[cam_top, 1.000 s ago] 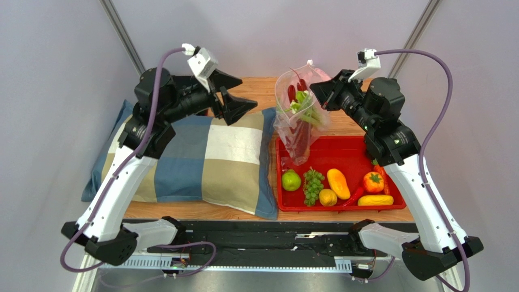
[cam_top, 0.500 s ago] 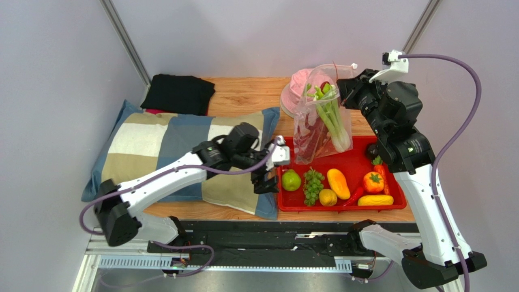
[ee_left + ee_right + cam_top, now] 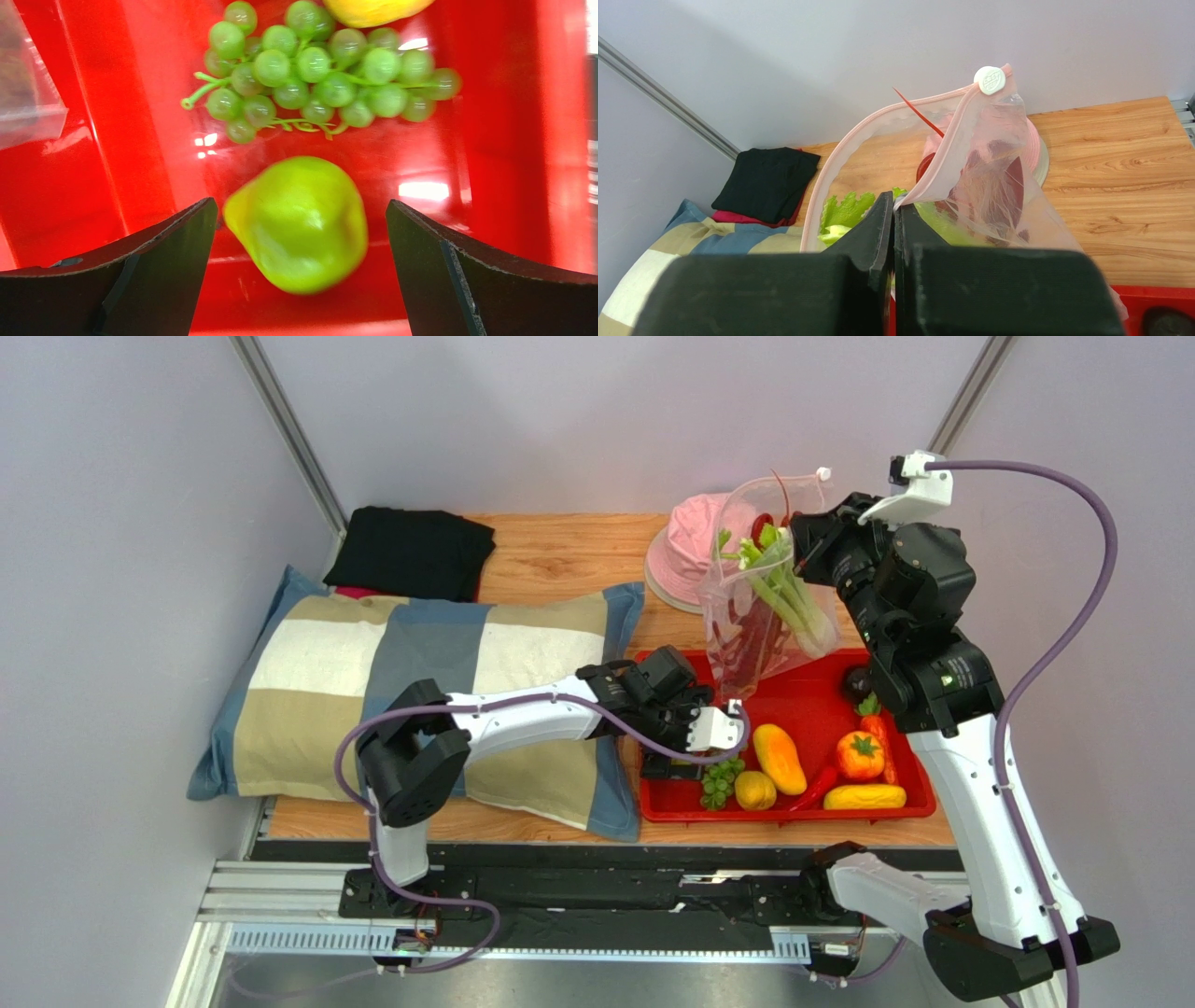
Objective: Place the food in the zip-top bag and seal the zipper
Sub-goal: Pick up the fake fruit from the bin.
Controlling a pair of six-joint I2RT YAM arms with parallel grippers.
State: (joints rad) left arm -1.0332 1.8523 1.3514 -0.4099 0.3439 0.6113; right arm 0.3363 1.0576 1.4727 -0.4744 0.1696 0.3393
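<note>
Over the red tray (image 3: 821, 703) the zip-top bag (image 3: 758, 609) hung from the right gripper (image 3: 893, 210), clamped on its rim. Left gripper (image 3: 300, 206) gaped wide, green pear (image 3: 298, 238) between its fingers; only the wrist view showed that, the grape bunch (image 3: 316, 73) just beyond.

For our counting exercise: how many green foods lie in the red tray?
2. The pear lies between the open fingers of the left gripper; the grapes lie beside it in the tray. Others may be hidden under the arm.
</note>
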